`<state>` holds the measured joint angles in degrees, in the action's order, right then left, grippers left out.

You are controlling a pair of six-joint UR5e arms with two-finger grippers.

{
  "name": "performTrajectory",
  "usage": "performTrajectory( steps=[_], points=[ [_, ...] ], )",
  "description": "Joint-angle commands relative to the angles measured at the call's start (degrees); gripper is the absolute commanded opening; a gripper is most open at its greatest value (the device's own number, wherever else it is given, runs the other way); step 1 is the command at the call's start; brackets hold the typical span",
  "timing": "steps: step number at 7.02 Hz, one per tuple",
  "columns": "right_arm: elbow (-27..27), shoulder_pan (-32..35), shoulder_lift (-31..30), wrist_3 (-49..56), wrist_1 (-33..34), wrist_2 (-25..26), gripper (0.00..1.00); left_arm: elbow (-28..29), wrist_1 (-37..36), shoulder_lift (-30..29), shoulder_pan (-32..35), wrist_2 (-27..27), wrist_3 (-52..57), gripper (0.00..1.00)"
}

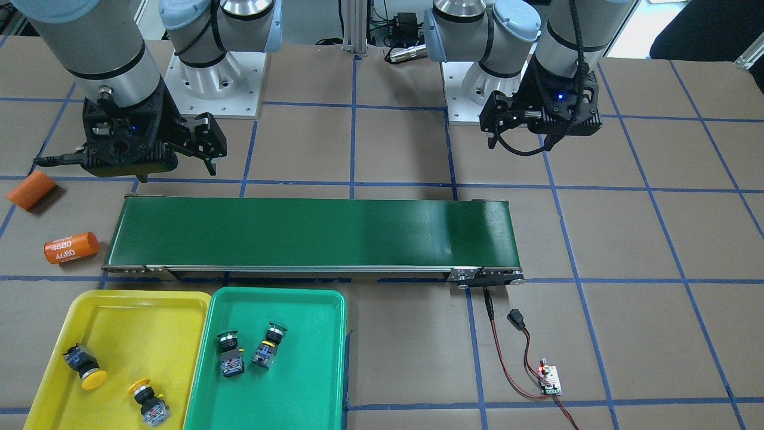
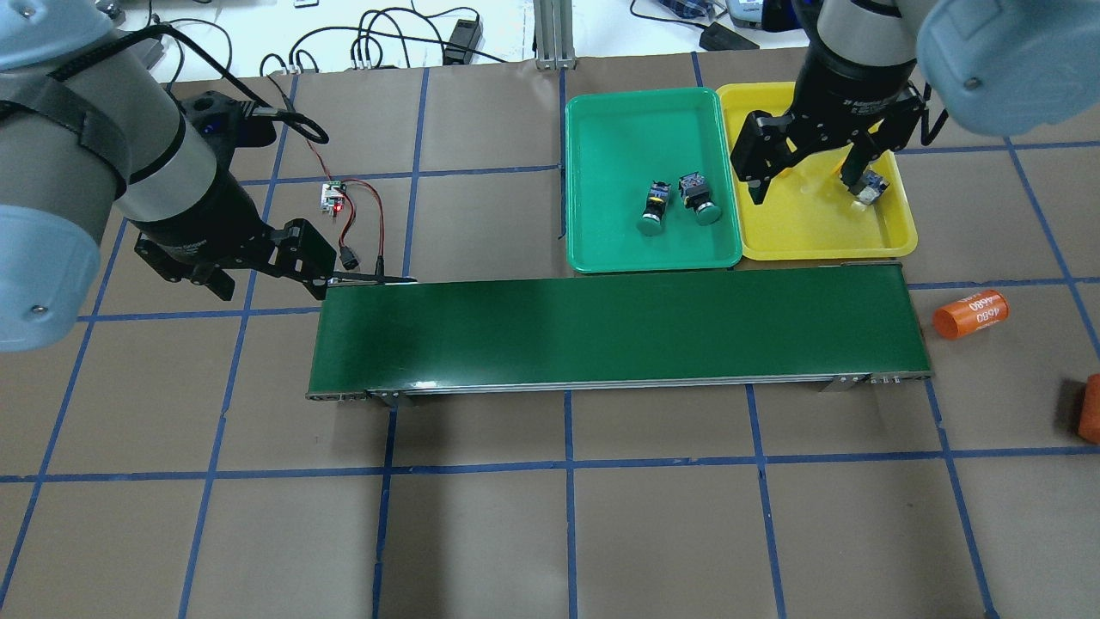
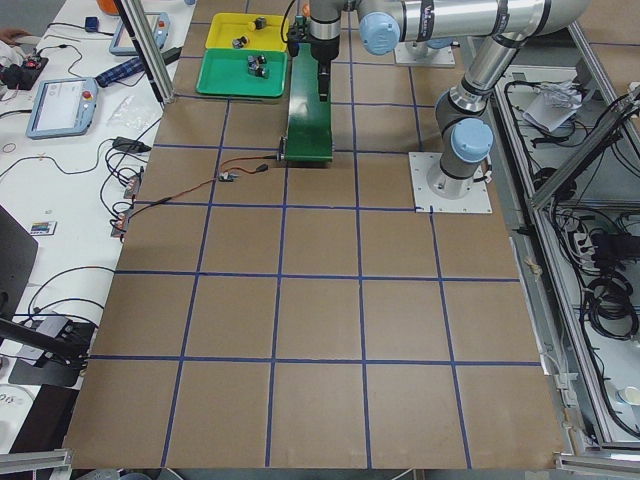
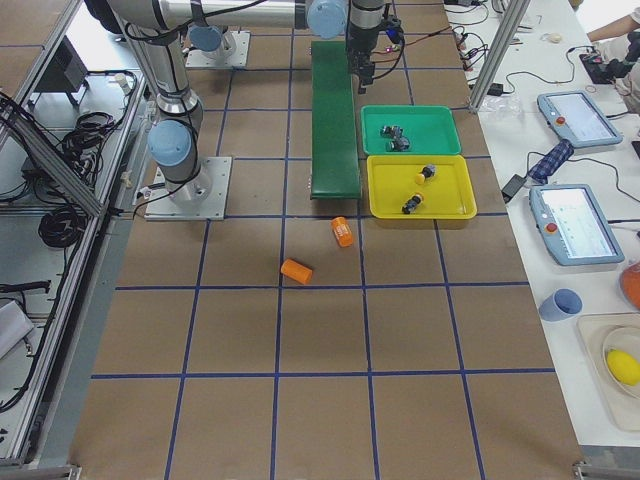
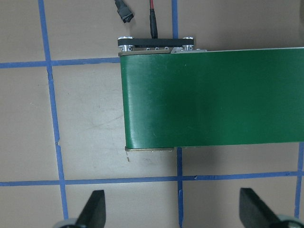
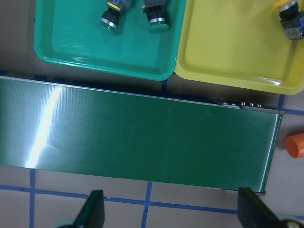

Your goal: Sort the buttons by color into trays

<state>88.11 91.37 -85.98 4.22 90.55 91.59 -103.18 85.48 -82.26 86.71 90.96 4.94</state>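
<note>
Front view: the yellow tray point(image 1: 137, 297) is holding both yellow-capped buttons point(image 1: 86, 367), tipped over, black bodies showing. The green tray point(image 1: 322, 358) is carrying both green-capped buttons point(image 1: 230, 353), lying side by side. Overhead: the right gripper point(image 2: 808, 189) is hanging aloft, gripping nothing. Wrist views: the left gripper point(image 5: 173, 211) is hovering over the end of the belt point(image 5: 213, 95), jaws wide apart; the right gripper's jaws are gaping too.
</note>
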Motion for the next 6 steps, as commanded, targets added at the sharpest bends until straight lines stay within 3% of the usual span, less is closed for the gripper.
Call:
performTrajectory(
  steps=[1,6],
  points=[
    [0.83,0.21,-1.9,-8.07,1.64,-0.1,1.0,0.09,-0.14,-0.71,0.04,-0.08,0.07,1.0],
    [0.66,0.03,-1.73,-7.39,1.38,-0.72,1.0,1.06,-1.11,-0.8,-0.05,0.0,0.34,1.0]
  ],
)
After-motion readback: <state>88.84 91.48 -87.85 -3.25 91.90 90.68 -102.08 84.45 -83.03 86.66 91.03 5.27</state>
